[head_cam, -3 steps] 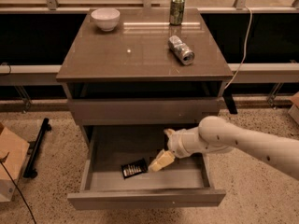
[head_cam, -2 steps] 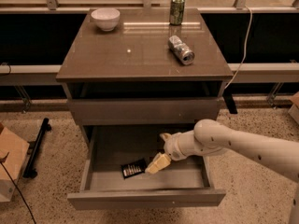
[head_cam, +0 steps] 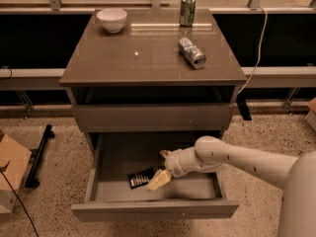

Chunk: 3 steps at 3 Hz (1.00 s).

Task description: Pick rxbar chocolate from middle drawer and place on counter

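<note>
Black with pale lettering, the rxbar chocolate (head_cam: 140, 177) lies flat on the floor of the middle drawer (head_cam: 153, 209), which stands pulled out at the bottom of the cabinet. The bar is a little left of the centre and somewhat turned, not parallel to the drawer front. The gripper (head_cam: 158, 179) is inside the drawer, at the right end of the bar. Its cream tip is touching the wrapper or just beside it, and I cannot tell which. The gripper is fully open, and it has no hold on the bar. The bar seems to rest on the drawer floor, so I judge it is not lifted yet.

The step in hand, I think, is the grasp. The wrapper is thin and flat, so the gripper should come low, almost to the drawer floor, and close across the narrow side of the bar. A push from the side may only slide the bar away to the left. After closing, the arm should come out forward before rising, because the upper drawer front (head_cam: 153, 117) hangs just above.

On the counter (head_cam: 148, 63) a white bowl (head_cam: 111, 19) stands at the back left, a green can (head_cam: 187, 10) upright at the back, and a silver can (head_cam: 192, 53) lies on its side. I would set the bar on the front left part, well apart from all three.
</note>
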{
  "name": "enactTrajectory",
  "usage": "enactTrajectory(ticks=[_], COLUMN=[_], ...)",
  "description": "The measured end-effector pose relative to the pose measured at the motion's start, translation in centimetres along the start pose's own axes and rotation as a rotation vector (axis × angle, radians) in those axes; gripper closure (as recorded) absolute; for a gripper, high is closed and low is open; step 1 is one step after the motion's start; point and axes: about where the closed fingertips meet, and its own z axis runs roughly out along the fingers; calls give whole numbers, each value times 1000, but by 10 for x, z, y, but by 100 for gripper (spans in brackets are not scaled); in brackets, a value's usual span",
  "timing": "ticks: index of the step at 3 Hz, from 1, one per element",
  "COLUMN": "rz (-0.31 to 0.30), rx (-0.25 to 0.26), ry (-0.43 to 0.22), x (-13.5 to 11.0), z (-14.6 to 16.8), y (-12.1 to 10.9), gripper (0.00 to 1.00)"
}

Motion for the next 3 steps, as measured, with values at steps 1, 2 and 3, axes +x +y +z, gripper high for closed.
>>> enactTrajectory(ticks=[1,2,3], rz=[25,28,27], rx=[3,7,40], ry=[-49,-54,-81], x=[6,8,9], z=[26,30,36], y=[-2,-1,1], gripper=[0,0,0])
